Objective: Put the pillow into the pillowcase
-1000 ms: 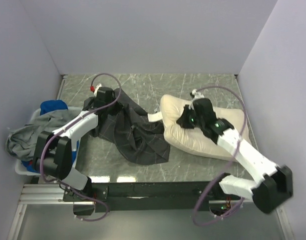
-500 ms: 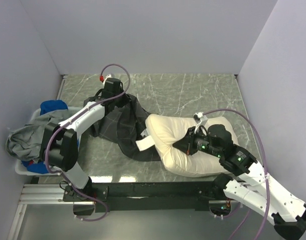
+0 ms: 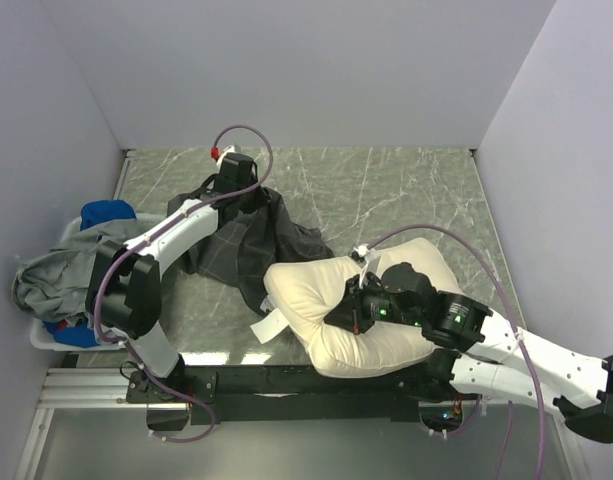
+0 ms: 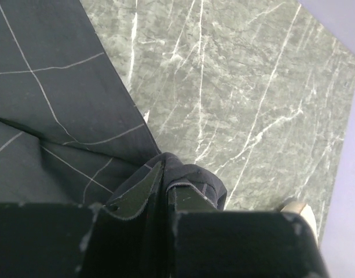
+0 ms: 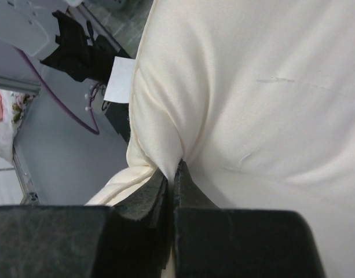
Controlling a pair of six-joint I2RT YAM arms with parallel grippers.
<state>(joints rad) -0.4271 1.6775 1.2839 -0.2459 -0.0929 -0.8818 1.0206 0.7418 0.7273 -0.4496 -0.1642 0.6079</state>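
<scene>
Pillow [image 3: 306,292] in cream white lies bunched at the near right of the green marbled desk [image 3: 406,190], wholly outside the pillowcase [image 3: 241,245]. Its near side reaches the desk's front edge, and its left end sits just beside the case's lower hem. A small white tag [image 3: 269,328] sticks out from the pillow's left end onto the stone. The right pincer [image 5: 172,171] is clenched on a pinch of the pillow's cover. In the right wrist view the two dark fingers press together with a ridge of cream fabric gathered between them and creases running out from the nip. The pillowcase, dark charcoal with thin pale grid lines, is heaped at the left centre of the desk. One part is drawn up toward the far side, where the left arm reaches over it. The left pincer [image 4: 164,178] is clamped on a rolled fold of the case's edge. In the left wrist view the fabric wraps around the fingertips and falls away to the left in a flat sheet, with bare marble to the right. At the far left, a white bin [image 3: 41,338] holds a grey garment [image 3: 51,275] and a blue cloth [image 3: 108,212], well apart from the pillow.
</scene>
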